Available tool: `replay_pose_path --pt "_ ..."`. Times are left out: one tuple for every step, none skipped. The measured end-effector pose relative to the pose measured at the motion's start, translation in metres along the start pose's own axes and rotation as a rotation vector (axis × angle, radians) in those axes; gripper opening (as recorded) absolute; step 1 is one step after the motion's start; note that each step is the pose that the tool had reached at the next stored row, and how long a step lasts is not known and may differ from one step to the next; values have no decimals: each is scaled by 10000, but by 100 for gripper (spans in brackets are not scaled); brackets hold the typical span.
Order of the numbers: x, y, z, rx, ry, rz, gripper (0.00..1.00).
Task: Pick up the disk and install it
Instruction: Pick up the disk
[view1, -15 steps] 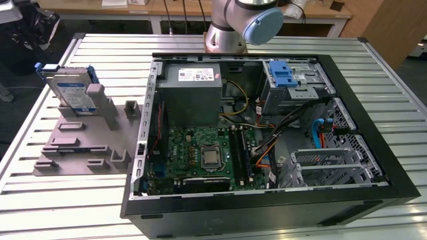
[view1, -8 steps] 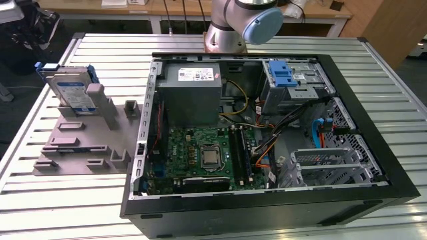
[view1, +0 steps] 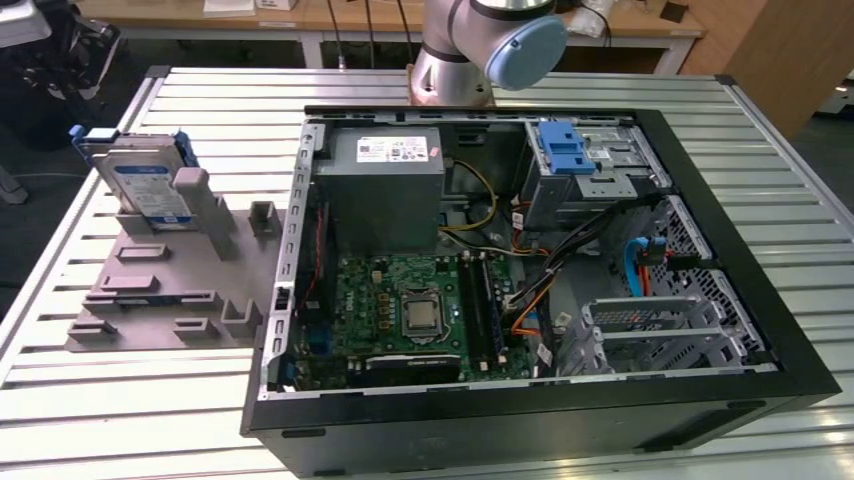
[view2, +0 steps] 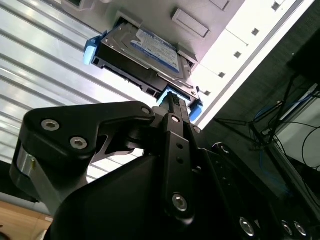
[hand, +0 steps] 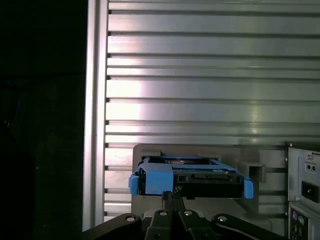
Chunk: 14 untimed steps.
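Ribbed metal table (view1: 107, 400), blue-framed silver disk (view1: 144, 185) with white-and-blue label, upright in grey fixture (view1: 160, 290), hand (hand: 170, 195) seemingly closed, empty.

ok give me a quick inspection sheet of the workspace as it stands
surface: slatted metal table carrying a grey holder and an open computer case
job's things: disk stands upright in the grey holder, at the exterior view's left of the case; not installed
clutter: nothing seen
grippers: gripper shut, not gripping anything, lined up with the disk's blue-bracketed edge in both wrist views
cables: loose wires and a blue cable inside the case, beside the motherboard
surroundings: robot arm base at the table's far edge, wooden benches behind it
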<state>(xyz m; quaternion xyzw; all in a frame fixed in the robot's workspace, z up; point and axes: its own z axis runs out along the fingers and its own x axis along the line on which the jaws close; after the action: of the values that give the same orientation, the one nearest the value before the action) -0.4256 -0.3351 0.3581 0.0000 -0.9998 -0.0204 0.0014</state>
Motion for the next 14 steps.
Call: replay_pose_path --pt "0 0 0 0 1 -38 11" --pt "0 0 0 1 2 -70 11" --pt "0 0 0 0 3 -98 11" --pt "0 0 0 0 5 -129 11" --pt "0 0 0 0 6 -158 11" --pt "0 0 0 0 7 -186 11" --pt "0 0 0 0 9 -215 11" --pt "0 0 0 1 10 -244 11" --pt "0 0 0 1 10 -270 11" --pt "0 0 0 1 11 -295 11" --pt "0 0 0 1 13 -322 11" --pt "0 0 0 1 14 -345 11" --pt "0 0 0 1 15 -368 11" --pt "0 0 0 1 15 -391 11"
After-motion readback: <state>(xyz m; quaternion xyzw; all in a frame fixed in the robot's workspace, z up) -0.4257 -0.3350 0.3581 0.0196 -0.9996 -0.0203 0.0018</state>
